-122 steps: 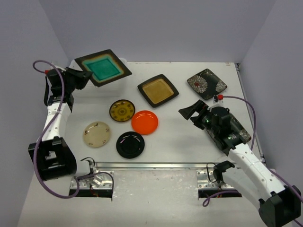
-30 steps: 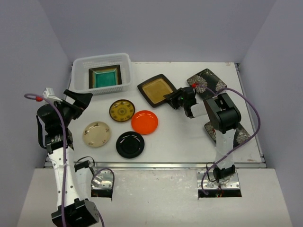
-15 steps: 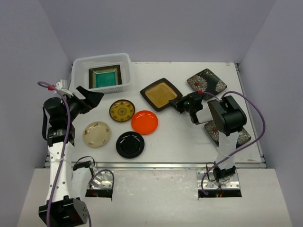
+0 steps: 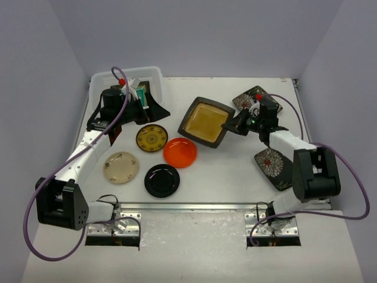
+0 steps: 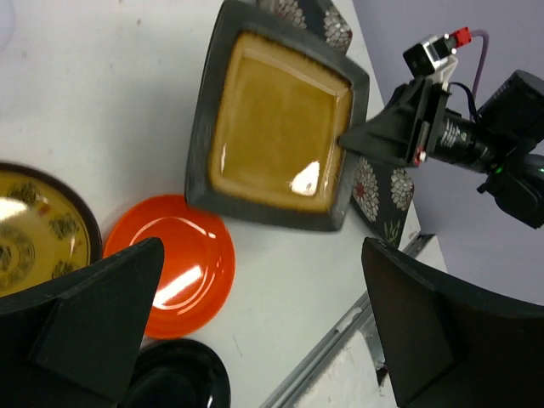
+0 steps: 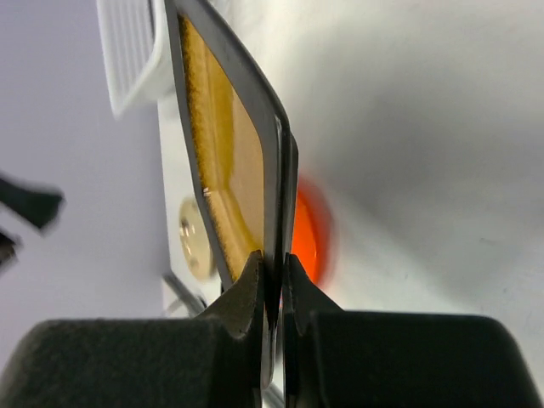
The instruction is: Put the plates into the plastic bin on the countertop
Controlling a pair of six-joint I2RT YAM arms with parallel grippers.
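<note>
The right wrist view shows the right gripper (image 6: 272,263) clamped on the amber plate's (image 6: 225,170) thin dark rim, edge-on. The top view shows this glossy square plate tilted at 4 o'clock from the plastic bin (image 4: 97,79), 1 diagonal running 2 to 8 o'clock. The left gripper (image 5: 263,255) gapes wide.

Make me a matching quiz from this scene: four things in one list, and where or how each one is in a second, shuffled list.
Things:
1. amber square plate
2. orange round plate
3. black round plate
4. left gripper

States:
A. open, holding nothing
B. lying flat, just right of the yellow-patterned plate in the top view
C. pinched at its rim by the right gripper
D. the plate nearest the metal rail

Pairs: 1-C, 2-B, 3-D, 4-A
</note>
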